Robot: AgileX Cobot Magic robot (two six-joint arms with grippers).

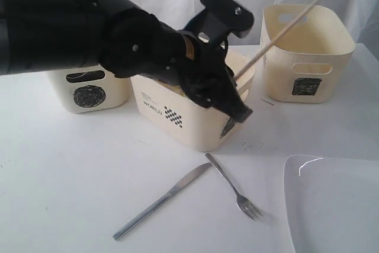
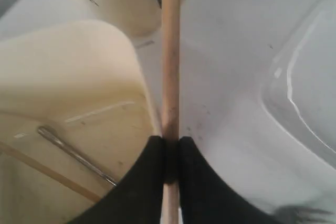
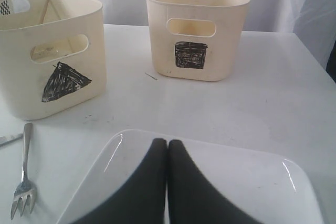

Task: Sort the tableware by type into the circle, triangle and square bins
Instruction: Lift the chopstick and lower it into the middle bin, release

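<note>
Plainly, the black left gripper [image 2: 170,145] was clamped on a pale wooden chopstick [image 2: 170,51], its two fingers pressed against either side of the stick with only the stick's width between them. It hung over the rim of the cream plastic tub marked with a black triangle [image 1: 177,124]. The chopstick slanted up and away from that tub toward the cream tub marked with a black square [image 1: 308,57], which stood behind and to the right of the triangle tub. Inside the triangle tub lay a second wooden chopstick [image 2: 47,170] and a slim steel utensil handle [image 2: 73,153], its head hidden. A third cream tub marked with a black circle [image 1: 89,94] stood behind the triangle tub's left side, partly hidden by the arm. In front of the triangle tub, on the white table [image 1: 59,176], a steel knife [image 1: 163,199] and a steel fork [image 1: 234,191] lay with the knife's blade tip and the fork's handle end nearly meeting. The black right gripper [image 3: 167,148] had its jaws together, holding nothing, above the large white square plate [image 3: 236,171], which sat in front and to the right of the triangle tub.
</note>
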